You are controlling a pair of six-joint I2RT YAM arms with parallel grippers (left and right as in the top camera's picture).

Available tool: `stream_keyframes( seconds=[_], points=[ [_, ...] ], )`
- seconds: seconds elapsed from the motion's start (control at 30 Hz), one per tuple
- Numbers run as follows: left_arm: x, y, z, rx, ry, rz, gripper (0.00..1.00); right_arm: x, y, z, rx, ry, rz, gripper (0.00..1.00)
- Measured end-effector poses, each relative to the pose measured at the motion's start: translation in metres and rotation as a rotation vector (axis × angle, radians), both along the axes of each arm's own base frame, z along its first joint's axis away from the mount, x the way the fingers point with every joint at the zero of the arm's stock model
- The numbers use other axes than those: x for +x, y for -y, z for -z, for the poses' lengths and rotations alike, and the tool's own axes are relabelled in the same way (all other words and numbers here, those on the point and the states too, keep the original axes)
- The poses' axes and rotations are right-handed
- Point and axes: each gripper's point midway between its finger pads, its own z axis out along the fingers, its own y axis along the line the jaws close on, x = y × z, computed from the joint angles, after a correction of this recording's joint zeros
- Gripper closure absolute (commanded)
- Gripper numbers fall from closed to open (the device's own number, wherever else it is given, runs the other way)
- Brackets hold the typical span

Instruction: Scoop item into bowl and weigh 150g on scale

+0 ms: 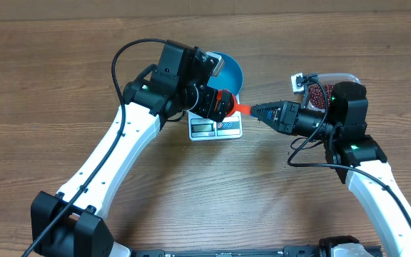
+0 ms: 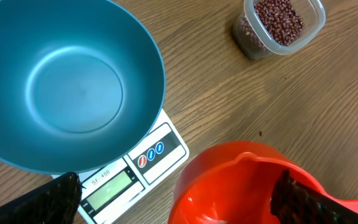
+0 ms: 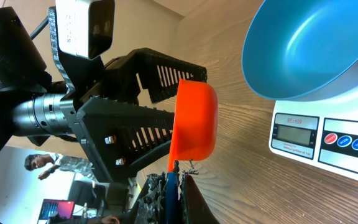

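The empty red scoop [image 1: 228, 106] hangs over the right half of the scale [image 1: 216, 128]. My right gripper [image 1: 260, 109] is shut on its handle [image 3: 171, 190]. My left gripper [image 1: 220, 104] is open, its fingers [image 2: 48, 202] standing wide on either side of the scoop's cup [image 2: 235, 186], one finger at the cup's far rim. The blue bowl [image 1: 230, 69] sits empty on the white scale [image 2: 138, 165]. The beans [image 2: 279, 20] lie in a clear tub [image 1: 337, 77] to the right, partly hidden by my right arm in the overhead view.
The wooden table [image 1: 212, 200] runs to all edges of the view but the top. Cables loop above both arms. My left arm crosses the table's left half and covers part of the bowl's left rim.
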Motion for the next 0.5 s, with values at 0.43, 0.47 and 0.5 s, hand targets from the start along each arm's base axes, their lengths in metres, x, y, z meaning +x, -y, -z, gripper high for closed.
stream_keyframes(
  seconds=[0.43,0.47,0.5],
  points=[
    [-0.018,-0.022,-0.025,0.056,0.038,-0.040,0.00,0.008,0.008,0.009,-0.040,-0.018,0.062,0.96],
    [-0.020,-0.024,-0.030,0.058,0.052,-0.041,0.00,0.008,0.009,0.011,-0.045,-0.024,0.068,0.96],
    [-0.022,-0.026,-0.034,0.062,0.061,-0.043,0.00,0.009,0.010,0.012,-0.052,-0.026,0.078,0.96]
  ],
)
